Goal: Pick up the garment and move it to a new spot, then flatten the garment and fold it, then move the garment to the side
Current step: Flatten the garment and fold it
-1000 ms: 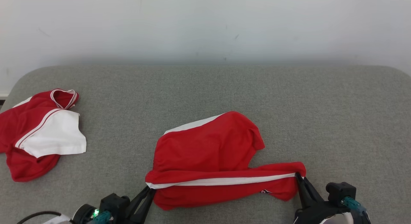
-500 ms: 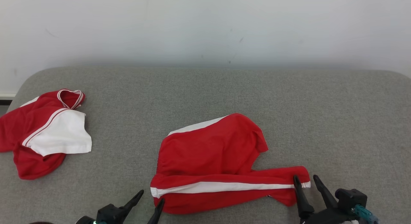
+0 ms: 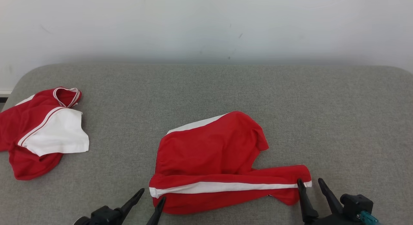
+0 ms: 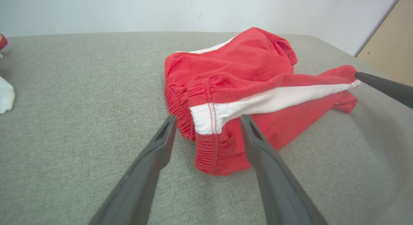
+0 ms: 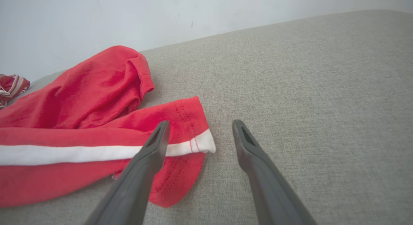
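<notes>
Both grippers stood spread wide at the near edge, their bodies cut off by the frame: the left gripper (image 3: 153, 194) at 7 o'clock of the shorts (image 3: 213, 154), the right gripper (image 3: 309, 180) at 4 o'clock, neither gripping cloth. The red shorts lay on the grey cushion (image 3: 322, 115), white stripe running 9 to 3 o'clock, waistband toward 9, leg hem toward 3, the other leg bunched toward 12. The left wrist view showed gathered elastic between its fingers (image 4: 155, 154); the right wrist view showed hem stitching, partly behind one finger. A second garment (image 3: 42, 134) lay far off at 9 o'clock
</notes>
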{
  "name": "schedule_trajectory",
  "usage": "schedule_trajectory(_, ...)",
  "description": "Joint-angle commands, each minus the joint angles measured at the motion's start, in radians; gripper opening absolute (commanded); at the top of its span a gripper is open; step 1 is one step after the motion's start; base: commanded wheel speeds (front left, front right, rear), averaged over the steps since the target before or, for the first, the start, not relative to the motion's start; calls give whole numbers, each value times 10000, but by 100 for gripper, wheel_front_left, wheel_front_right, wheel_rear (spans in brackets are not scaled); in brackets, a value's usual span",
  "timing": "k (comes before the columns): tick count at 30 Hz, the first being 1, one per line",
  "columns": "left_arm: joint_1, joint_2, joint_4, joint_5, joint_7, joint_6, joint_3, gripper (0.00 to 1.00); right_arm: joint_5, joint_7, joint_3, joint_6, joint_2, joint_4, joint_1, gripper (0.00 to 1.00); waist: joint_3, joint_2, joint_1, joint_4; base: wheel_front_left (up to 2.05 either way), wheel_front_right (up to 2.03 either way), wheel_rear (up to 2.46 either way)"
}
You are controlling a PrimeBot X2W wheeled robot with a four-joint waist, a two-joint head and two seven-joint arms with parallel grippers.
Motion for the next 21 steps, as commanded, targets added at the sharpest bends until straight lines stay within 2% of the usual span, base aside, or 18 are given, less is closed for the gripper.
schedule_trajectory(1,47,128,18,-98,-31,22,-28,100,-21,-5,26,8,-5,101,-45,100,15,-1,0,17,0,0,0)
schedule_trajectory(7,-206,26,101,-368,-31,22,-164,100,37,-6,319,8,-24,546,-333,100,40,-1,0,24,0,0,0)
schedule_trajectory(8,-259,-23,120,-496,-31,22,-261,100,63,-5,353,8,-52,630,-442,83,48,-1,0,28,0,0,0)
schedule_trajectory(9,-296,-114,95,-618,-31,20,-399,100,55,-6,383,8,-89,693,-485,25,47,-1,0,52,0,0,0)
schedule_trajectory(10,-356,-172,112,-717,-31,20,-455,95,59,-5,393,8,-110,775,-504,0,43,-1,0,82,0,0,0)
schedule_trajectory(11,-528,-178,212,-863,-33,20,-575,0,1,-4,441,8,-145,889,-536,0,1,-1,0,141,0,0,0)
schedule_trajectory(16,-485,-405,-60,-919,-31,20,-319,0,14,-4,412,8,-190,774,-465,0,-71,-1,0,164,0,0,0)
schedule_trajectory(21,103,-103,-349,-524,-31,20,-69,0,123,-4,244,8,-171,255,-42,0,-119,-1,0,162,0,0,0)
